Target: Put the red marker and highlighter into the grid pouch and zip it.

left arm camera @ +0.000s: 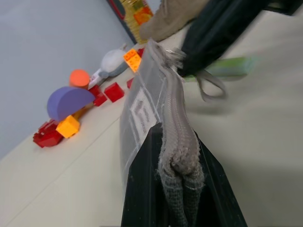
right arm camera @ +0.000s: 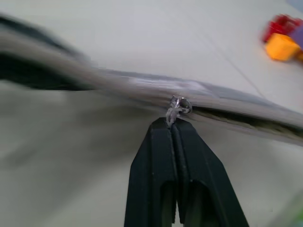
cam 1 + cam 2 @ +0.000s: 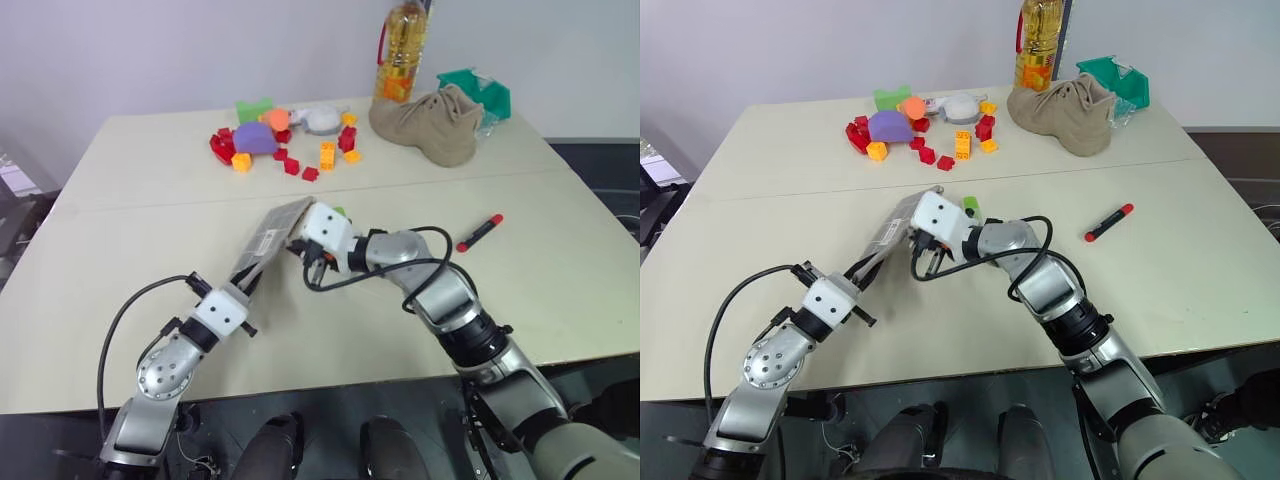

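Nothing here can actually be read. The grid pouch (image 1: 142, 101) carries a small white label (image 1: 141, 111) on its side, with dark marks on it too blurred to make out as letters. At the far side of the table, the oil bottle (image 3: 402, 50) has an orange and yellow label (image 3: 399, 82), but no word or brand on it is legible. The red marker (image 3: 480, 232) on the right shows no print that I can tell.
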